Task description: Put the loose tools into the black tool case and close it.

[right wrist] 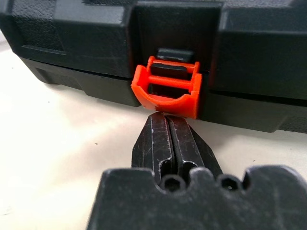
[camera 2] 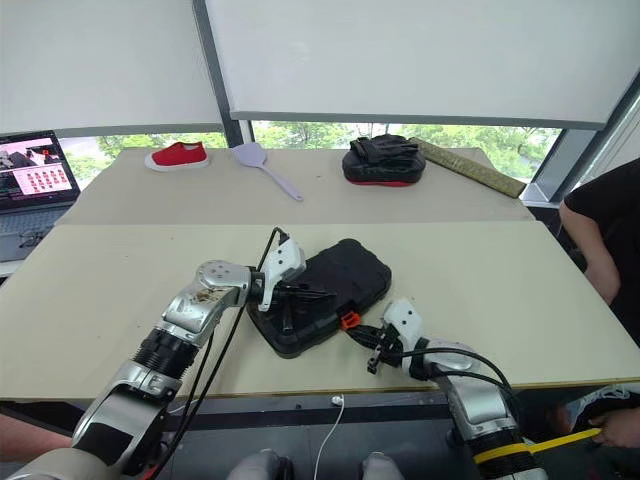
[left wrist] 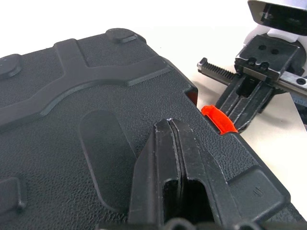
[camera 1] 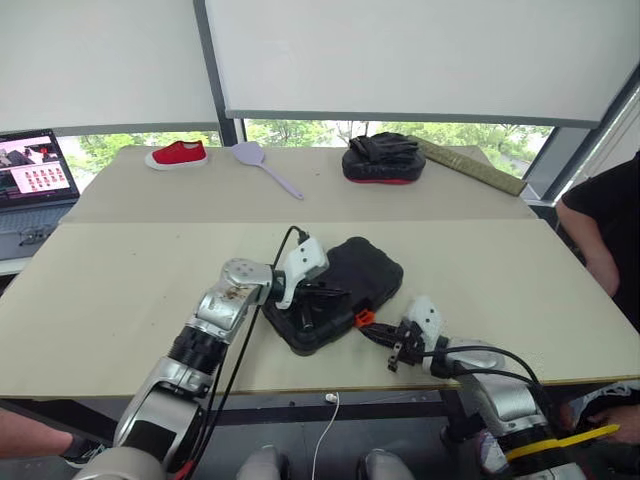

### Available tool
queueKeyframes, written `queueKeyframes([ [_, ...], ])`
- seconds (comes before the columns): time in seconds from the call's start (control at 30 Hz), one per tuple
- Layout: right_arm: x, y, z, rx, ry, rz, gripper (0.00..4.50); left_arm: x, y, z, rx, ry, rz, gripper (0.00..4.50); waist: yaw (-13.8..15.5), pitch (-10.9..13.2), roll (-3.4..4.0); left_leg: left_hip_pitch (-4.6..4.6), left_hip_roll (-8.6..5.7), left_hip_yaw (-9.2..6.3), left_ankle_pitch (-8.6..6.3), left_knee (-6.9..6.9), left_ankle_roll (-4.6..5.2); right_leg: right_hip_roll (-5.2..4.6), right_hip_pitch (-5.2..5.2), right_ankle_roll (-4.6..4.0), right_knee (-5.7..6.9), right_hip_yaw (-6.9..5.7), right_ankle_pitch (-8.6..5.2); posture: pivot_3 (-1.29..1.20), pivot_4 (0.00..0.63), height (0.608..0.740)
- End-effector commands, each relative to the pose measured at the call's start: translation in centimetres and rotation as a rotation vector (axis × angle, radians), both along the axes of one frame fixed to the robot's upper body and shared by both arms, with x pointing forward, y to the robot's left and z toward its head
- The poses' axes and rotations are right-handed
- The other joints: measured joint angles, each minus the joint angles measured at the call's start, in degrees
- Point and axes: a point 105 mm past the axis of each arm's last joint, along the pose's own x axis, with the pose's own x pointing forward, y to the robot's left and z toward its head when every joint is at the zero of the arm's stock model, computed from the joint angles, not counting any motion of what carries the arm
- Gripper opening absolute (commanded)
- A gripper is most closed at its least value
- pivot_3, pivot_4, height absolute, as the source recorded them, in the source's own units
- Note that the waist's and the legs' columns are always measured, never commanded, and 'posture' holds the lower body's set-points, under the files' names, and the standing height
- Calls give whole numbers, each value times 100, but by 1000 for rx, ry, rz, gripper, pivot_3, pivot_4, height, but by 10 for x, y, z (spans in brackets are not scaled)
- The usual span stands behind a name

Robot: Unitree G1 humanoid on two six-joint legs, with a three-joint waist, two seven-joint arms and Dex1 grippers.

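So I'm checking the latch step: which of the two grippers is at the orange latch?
The right gripper: its shut jaws point at the latch on the case front edge. The left gripper rests on the lid.

On the far counter (camera 1: pixel 420 200) a red shoe (camera 1: pixel 177 154) lies at eleven o'clock, a lilac spatula (camera 1: pixel 262 163) just beside it toward twelve, and a black mitt (camera 1: pixel 383 158) (red-rimmed) at one o'clock. A laptop (camera 1: pixel 35 180) stands open at nine; a person's arm (camera 1: pixel 600 235) shows at three.
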Motion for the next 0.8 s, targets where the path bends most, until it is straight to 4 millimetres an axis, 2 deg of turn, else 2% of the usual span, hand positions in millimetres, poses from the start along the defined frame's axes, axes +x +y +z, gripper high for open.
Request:
queueKeyframes([
  [0.03, 6, 12, 50, 118, -147, 40, 0, -5, 15, -46, 109, 156, 70, 29, -13, 0, 0, 0, 0, 0, 0, 0, 0, 0, 0, 0, 0, 0, 0, 0, 150, 740],
  [0.17, 5, 18, 79, 236, -196, 60, 0, -7, 13, -49, 117, 171, 64, 29, -25, 3, 0, -6, 0, -1, -1, -1, -3, 0, -7, 0, 2, 1, 1, 0, 150, 740],
  [0.27, 6, 20, 89, 296, -176, 63, 0, -12, 11, -51, 116, 184, 36, 29, -45, 6, -1, -13, 1, 0, 0, -2, -1, 1, -16, -1, 5, 3, 1, 0, 150, 740],
  [0.47, 4, 16, 81, 275, -137, 71, 0, -17, 10, -50, 92, 203, 18, 29, -125, 7, -2, -9, 4, -3, 0, -10, 1, 9, -18, -6, 5, 5, -1, 0, 150, 740],
  [0.7, 2, 14, 75, 267, -111, 64, 0, -20, 16, -52, 100, 213, 32, 29, -67, 3, -4, 3, 4, -17, -18, -16, -27, 9, -16, -6, -8, -1, -13, 0, 150, 740],
  [0.8, -5, 10, 71, 240, -114, 86, 0, -15, 15, -38, 9, 189, 61, 29, -54, 3, -3, -4, -1, -14, -19, -17, -25, -2, -8, -4, -7, 2, -15, 0, 150, 740],
])
